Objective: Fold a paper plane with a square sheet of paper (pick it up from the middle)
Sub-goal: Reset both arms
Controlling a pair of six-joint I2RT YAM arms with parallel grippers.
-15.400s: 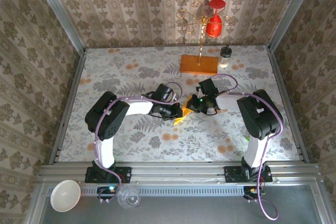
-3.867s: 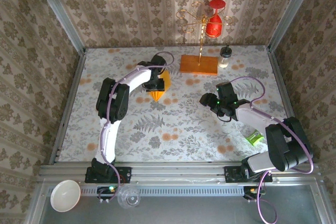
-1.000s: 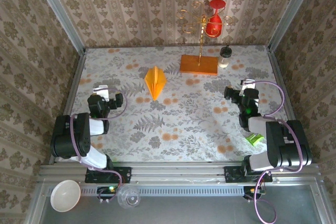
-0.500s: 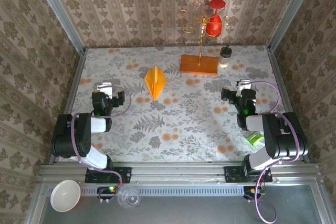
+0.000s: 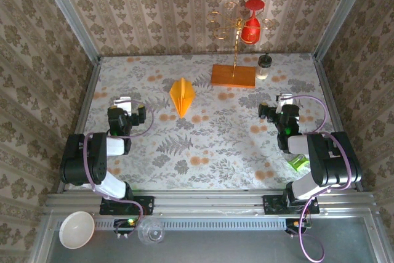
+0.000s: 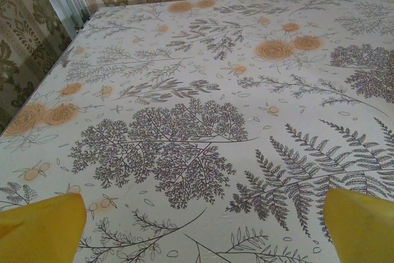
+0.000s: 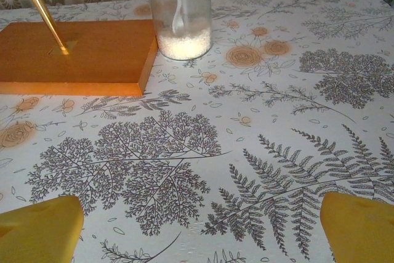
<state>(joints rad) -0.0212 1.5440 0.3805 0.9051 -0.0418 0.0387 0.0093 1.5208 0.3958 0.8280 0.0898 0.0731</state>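
Observation:
The paper plane (image 5: 182,95), an orange-yellow dart with a centre crease, lies flat on the floral table, nose toward the near edge, left of the middle at the back. No gripper touches it. A flat square sheet of paper is out of view. My left gripper (image 5: 124,103) is drawn back at the table's left side and stands open; its yellow fingertips (image 6: 38,229) frame bare tablecloth around the left gripper (image 6: 200,232). At the right side my right gripper (image 5: 284,104) is also open, and nothing lies between the right gripper (image 7: 200,229) fingertips (image 7: 360,226).
A wooden block (image 5: 233,76) with a gold wire stand (image 5: 236,35) and a hanging red glass (image 5: 250,26) stands at the back. The wooden block (image 7: 74,56) and a small jar (image 7: 181,16) lie ahead of my right gripper. A green object (image 5: 300,163) sits by the right arm.
Earlier both grippers held the paper, then the left arm set the plane down at the back. Both arms have drawn back to the sides; in the last second they barely shifted.

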